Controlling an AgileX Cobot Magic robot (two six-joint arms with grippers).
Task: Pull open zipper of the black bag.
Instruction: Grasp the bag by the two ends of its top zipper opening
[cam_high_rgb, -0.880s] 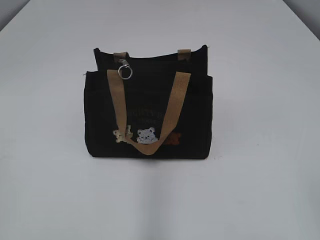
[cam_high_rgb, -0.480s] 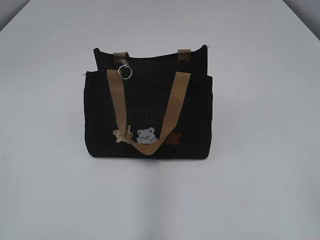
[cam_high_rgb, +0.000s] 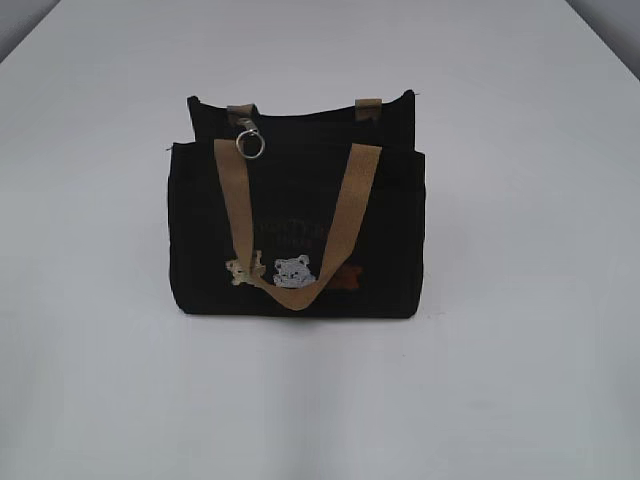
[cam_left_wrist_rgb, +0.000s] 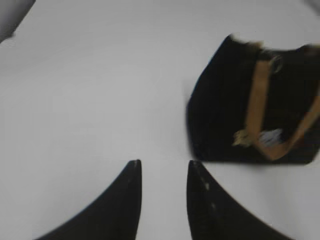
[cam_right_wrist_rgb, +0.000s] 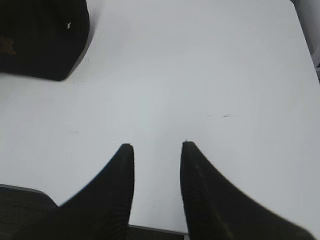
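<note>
grippers are hanging part open and empty above bare tabletop, the left gripper (cam_left_wrist_rgb: 163, 167) near the black bag (cam_high_rgb: 295, 225) and the right gripper (cam_right_wrist_rgb: 157, 150) off its other end. only the left gripper is moving across the last second; the pull is not yet beginning. farther back, the zipper (cam_high_rgb: 300, 110) is staying closed, its ring (cam_high_rgb: 250, 146) dangling, open table (cam_high_rgb: 520, 380) lying on every side.

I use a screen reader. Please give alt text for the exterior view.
A black bag stands upright on a white table, tan handle hanging down its front over bear patches. The silver zipper ring sits near the top left; no pincer is visible.
</note>
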